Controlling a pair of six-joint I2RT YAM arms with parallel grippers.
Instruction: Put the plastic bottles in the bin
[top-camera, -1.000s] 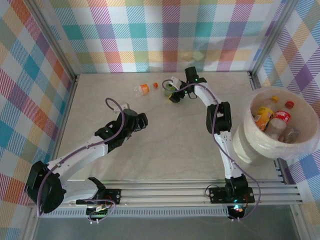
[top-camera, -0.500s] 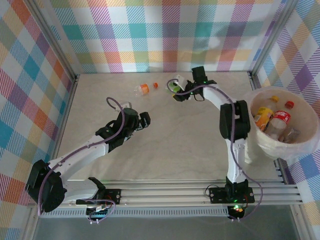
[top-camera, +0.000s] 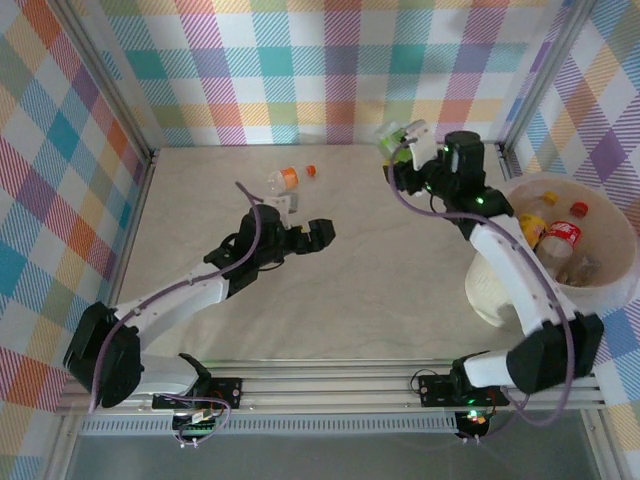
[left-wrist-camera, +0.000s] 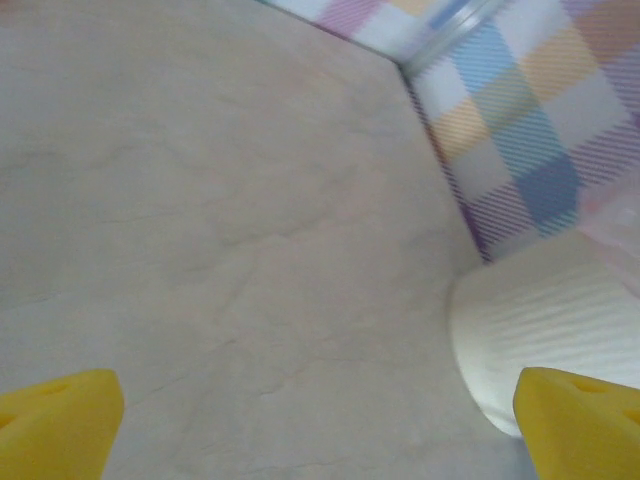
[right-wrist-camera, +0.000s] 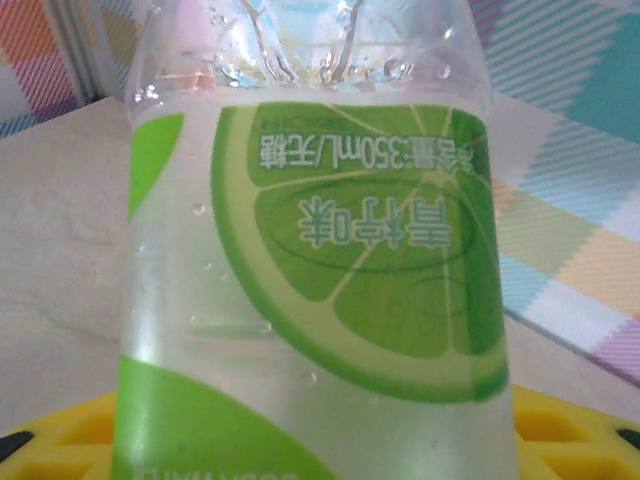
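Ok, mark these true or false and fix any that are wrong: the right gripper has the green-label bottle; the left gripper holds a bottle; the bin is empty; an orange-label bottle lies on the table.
1. The right gripper is shut on the green-label bottle. True.
2. The left gripper holds a bottle. False: its jaws are open and empty above the table.
3. The bin is empty. False: it already holds bottles, among them a red-label bottle.
4. An orange-label bottle lies on the table near the back wall. True.
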